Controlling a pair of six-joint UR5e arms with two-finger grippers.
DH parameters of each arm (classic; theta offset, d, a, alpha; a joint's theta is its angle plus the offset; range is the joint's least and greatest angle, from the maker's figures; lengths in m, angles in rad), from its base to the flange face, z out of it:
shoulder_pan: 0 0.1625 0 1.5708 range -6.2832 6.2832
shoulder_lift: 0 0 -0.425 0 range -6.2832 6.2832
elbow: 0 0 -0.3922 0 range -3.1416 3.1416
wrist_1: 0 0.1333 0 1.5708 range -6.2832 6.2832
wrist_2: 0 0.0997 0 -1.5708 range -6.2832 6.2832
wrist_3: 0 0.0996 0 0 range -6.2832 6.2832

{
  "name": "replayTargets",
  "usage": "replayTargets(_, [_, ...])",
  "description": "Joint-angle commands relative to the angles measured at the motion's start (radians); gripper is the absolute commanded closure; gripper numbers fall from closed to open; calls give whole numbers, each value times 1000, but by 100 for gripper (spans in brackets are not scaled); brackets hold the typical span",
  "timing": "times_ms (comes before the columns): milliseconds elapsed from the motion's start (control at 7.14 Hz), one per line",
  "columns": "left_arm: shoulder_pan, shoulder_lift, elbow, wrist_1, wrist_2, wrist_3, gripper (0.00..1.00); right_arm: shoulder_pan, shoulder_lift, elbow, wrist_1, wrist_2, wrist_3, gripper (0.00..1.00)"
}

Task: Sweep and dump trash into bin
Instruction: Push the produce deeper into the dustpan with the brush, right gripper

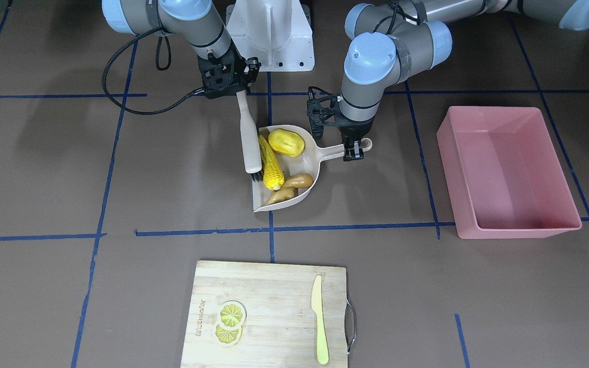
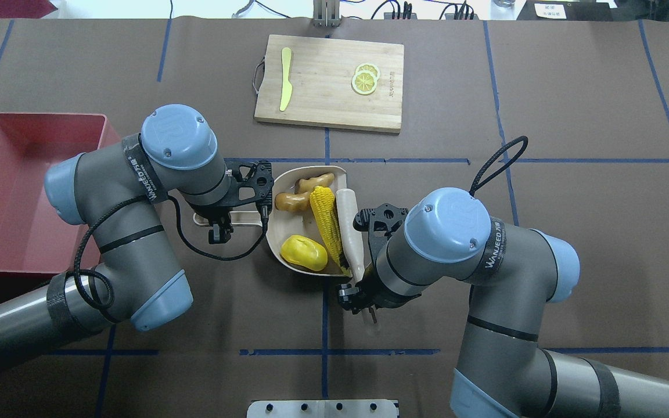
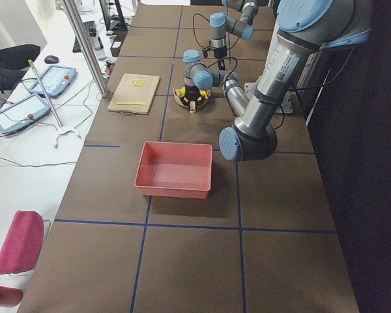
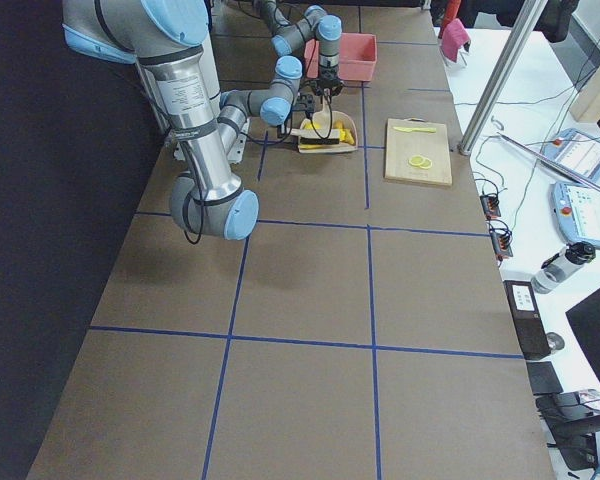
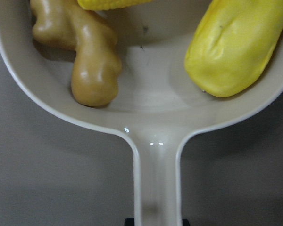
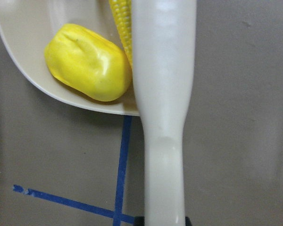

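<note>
The beige dustpan (image 1: 307, 161) is held just above the table with all three pieces of trash in it: the corn cob (image 1: 270, 163), the stubby yellow potato (image 1: 286, 142) and the tan ginger root (image 1: 289, 188). My left gripper (image 1: 354, 150) is shut on the dustpan's handle (image 5: 158, 188). My right gripper (image 1: 238, 93) is shut on a white brush (image 1: 249, 138), whose dark bristles rest against the corn at the pan's open side. The pink bin (image 1: 504, 168) stands empty, apart from the pan on my left side, and also shows in the overhead view (image 2: 15, 191).
A wooden cutting board (image 1: 269, 312) lies at the table's far side from me, with lemon slices (image 1: 231, 319) and a pale yellow-green knife (image 1: 319, 319) on it. The robot's base (image 1: 271, 36) is behind the dustpan. Blue tape lines cross the brown table.
</note>
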Motion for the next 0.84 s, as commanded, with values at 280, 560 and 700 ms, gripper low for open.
replayTargets(280, [1, 18, -1, -114, -7, -77, 93, 73, 0, 3, -1, 64, -1, 100])
replayTargets(560, [1, 24, 45, -248, -8, -187, 93, 112, -3, 3, -8, 99, -3, 100])
replayTargets(700, [1, 29, 82, -352, -10, -234, 93, 116, -2, 3, -8, 101, -3, 100])
